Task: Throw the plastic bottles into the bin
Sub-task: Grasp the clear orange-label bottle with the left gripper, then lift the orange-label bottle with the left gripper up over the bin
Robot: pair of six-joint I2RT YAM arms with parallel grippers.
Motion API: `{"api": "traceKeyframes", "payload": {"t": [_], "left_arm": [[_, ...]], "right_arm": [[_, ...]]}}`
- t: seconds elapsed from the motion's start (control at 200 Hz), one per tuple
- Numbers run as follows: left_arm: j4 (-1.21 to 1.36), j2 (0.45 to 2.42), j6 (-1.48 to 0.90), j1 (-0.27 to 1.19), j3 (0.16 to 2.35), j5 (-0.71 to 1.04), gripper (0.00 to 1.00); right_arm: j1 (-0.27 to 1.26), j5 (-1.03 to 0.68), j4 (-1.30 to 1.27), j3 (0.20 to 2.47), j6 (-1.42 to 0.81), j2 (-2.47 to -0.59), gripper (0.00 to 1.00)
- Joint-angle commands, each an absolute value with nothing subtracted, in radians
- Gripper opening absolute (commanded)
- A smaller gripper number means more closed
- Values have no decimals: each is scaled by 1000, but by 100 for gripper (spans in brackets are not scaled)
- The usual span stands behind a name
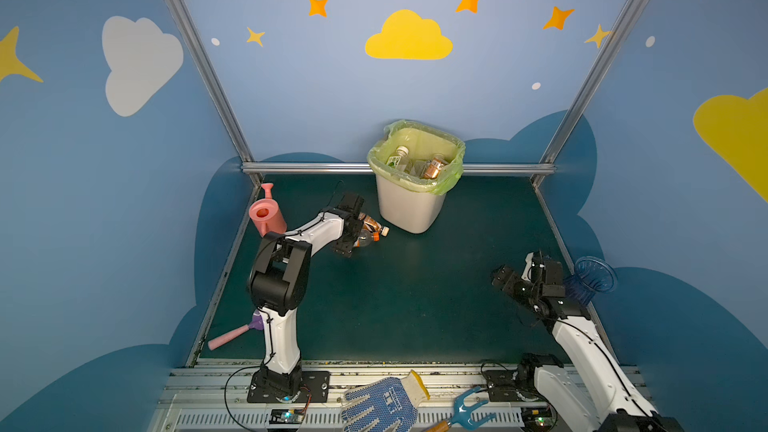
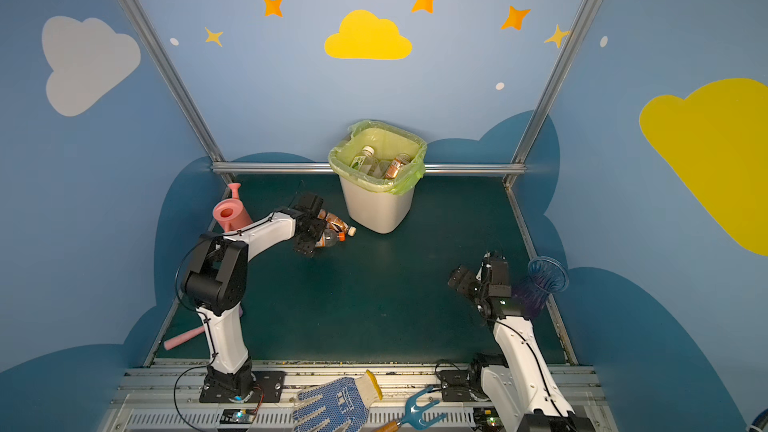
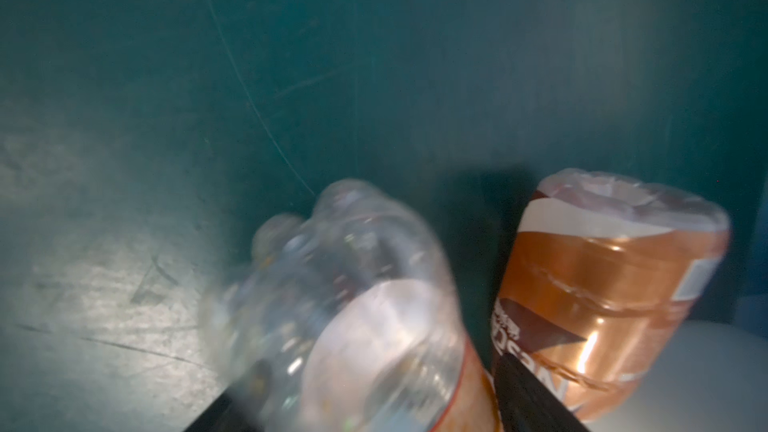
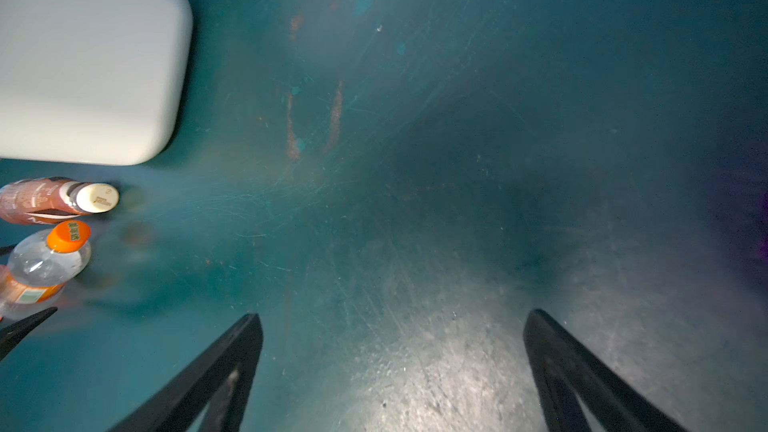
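Note:
Two plastic bottles lie side by side on the green mat just left of the bin [image 1: 409, 205] [image 2: 376, 209] [image 4: 83, 56]. One is a brown-labelled bottle [image 1: 372, 223] [image 2: 336, 221] [image 3: 602, 284] [image 4: 37, 199] with a white cap. The other is a clear bottle [image 1: 365, 239] [image 2: 330, 238] [image 3: 365, 305] [image 4: 41, 259] with an orange cap. My left gripper [image 1: 359, 236] [image 3: 365, 409] is over them, its jaws shut on the clear bottle's body. Inside the bin lie more bottles [image 1: 399, 157] [image 2: 395, 166]. My right gripper [image 1: 505, 280] [image 2: 459, 278] [image 4: 392, 317] hangs open over bare mat at the right.
A pink watering can [image 1: 266, 214] stands behind the left arm by the wall. A blue see-through vase [image 1: 594, 276] stands at the mat's right edge beside the right arm. A pink-handled tool [image 1: 232, 336] lies front left; a glove [image 1: 382, 405] and blue hand fork [image 1: 469, 409] lie on the front rail.

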State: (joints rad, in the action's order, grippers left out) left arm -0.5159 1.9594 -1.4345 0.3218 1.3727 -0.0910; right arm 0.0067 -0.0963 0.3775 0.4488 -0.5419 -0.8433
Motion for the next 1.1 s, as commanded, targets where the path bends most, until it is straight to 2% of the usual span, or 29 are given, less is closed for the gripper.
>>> {"api": "traceKeyframes", "payload": {"t": [0.0, 0.175, 0.235, 0.38, 0.486, 0.581, 0.901, 1.096], "left_arm": [[-551, 1980, -1442, 310, 1389, -85, 78], [-521, 1971, -1429, 286, 1338, -65, 65], [-506, 1959, -1417, 280, 1314, -62, 63], [-442, 1930, -1411, 244, 1227, -26, 63], [-403, 1930, -1393, 219, 1198, 14, 69], [-411, 1935, -1366, 213, 1210, 23, 68], [-294, 1804, -1288, 199, 1156, 48, 42], [-228, 1574, -1138, 197, 1247, 37, 39]], "right_arm": [[-8, -124, 366, 437, -532, -846, 98], [-27, -135, 365, 435, -534, -845, 98], [-32, -141, 362, 434, -533, -847, 98], [-42, -152, 360, 435, -534, -853, 98], [-47, -156, 364, 438, -534, -853, 98], [-50, -158, 370, 442, -532, -853, 98], [-57, -156, 396, 454, -533, -835, 98], [-61, -151, 402, 474, -526, -839, 98]]}}
